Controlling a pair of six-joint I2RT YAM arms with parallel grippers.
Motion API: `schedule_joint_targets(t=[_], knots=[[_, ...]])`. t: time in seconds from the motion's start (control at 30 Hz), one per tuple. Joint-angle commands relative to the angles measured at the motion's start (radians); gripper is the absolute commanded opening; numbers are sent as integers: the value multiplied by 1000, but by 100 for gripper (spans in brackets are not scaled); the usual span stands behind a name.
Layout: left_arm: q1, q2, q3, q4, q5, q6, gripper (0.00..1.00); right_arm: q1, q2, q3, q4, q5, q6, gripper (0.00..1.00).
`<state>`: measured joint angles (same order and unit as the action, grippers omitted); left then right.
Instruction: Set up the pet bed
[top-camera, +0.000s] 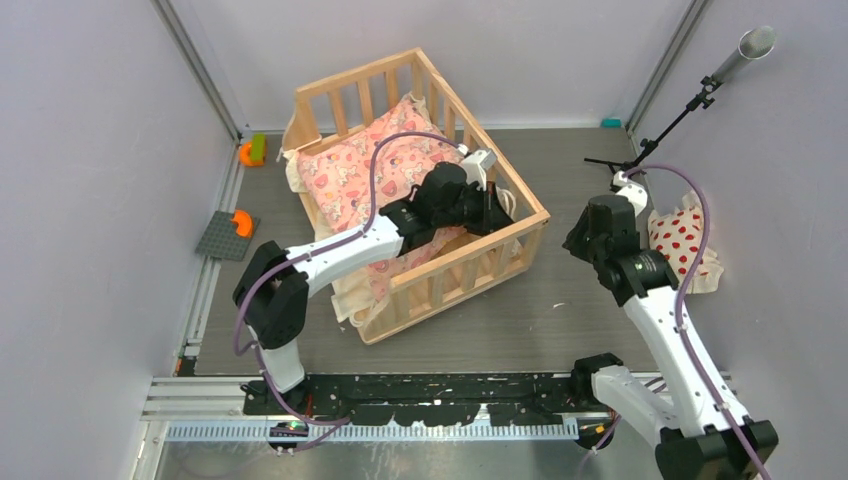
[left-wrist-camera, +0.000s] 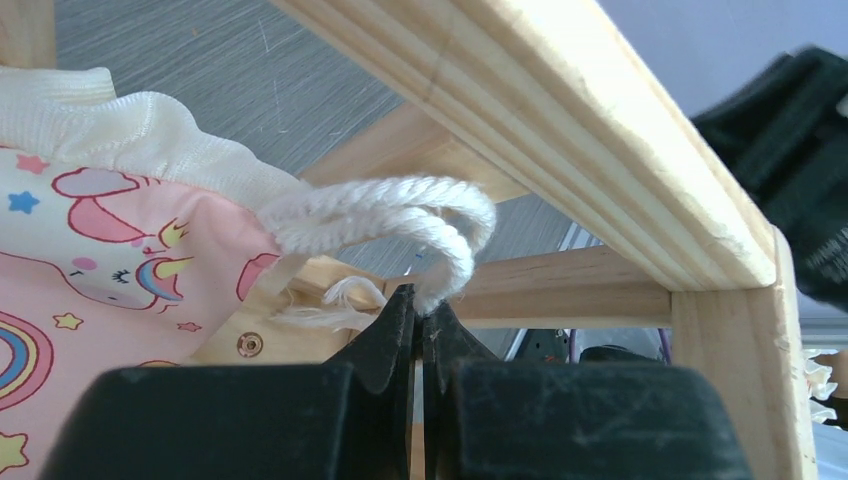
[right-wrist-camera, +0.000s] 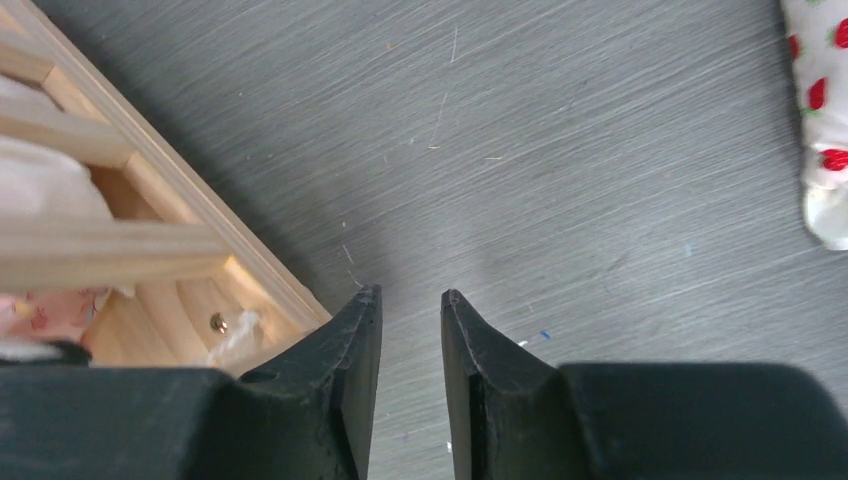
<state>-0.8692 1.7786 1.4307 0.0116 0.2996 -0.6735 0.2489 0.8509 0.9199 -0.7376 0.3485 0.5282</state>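
Observation:
The pet bed (top-camera: 460, 252), a light wooden slatted frame, stands mid-table with a pink cartoon-print cushion (top-camera: 350, 180) lying in it. My left gripper (top-camera: 500, 208) reaches inside the bed's right corner. In the left wrist view that gripper (left-wrist-camera: 418, 300) is shut on a white twisted tie cord (left-wrist-camera: 400, 205) of the cushion (left-wrist-camera: 90, 260), just under the bed's top rail (left-wrist-camera: 560, 130). My right gripper (right-wrist-camera: 411, 295) hovers open over bare table beside the bed's corner (right-wrist-camera: 150, 180), with nothing between its fingers. It sits right of the bed (top-camera: 583, 240).
A white pillow with red dots (top-camera: 685, 240) lies at the right wall, also at the right wrist view's edge (right-wrist-camera: 820, 100). An orange and green toy (top-camera: 252, 150) and a grey plate with an orange piece (top-camera: 230, 233) lie at the left. A black stand (top-camera: 690, 105) rises at the back right.

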Motion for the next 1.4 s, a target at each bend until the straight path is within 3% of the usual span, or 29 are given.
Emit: schedule_joint_targets(t=[0.0,0.43,0.7,0.9,1.07,1.23,1.37], knots=[[-1,-2,-6,59,17,-10,0,-91,68,-8,147,-232,-11,32],[9,-46,-42,34,-4,20,0,-91,46,-187,351,-660,113,29],[31,-97,-102,20,-14,37,0,-12,-35,-242,421,-782,175,29],[46,-156,-145,-9,-43,74,0,166,-103,-245,358,-682,181,30],[54,-193,-181,-29,-45,77,0,175,-182,-250,278,-509,134,39],[54,-189,-191,3,-12,61,0,175,-130,-310,421,-544,156,46],[54,-187,-209,32,-3,49,0,174,-72,-339,530,-553,161,46]])
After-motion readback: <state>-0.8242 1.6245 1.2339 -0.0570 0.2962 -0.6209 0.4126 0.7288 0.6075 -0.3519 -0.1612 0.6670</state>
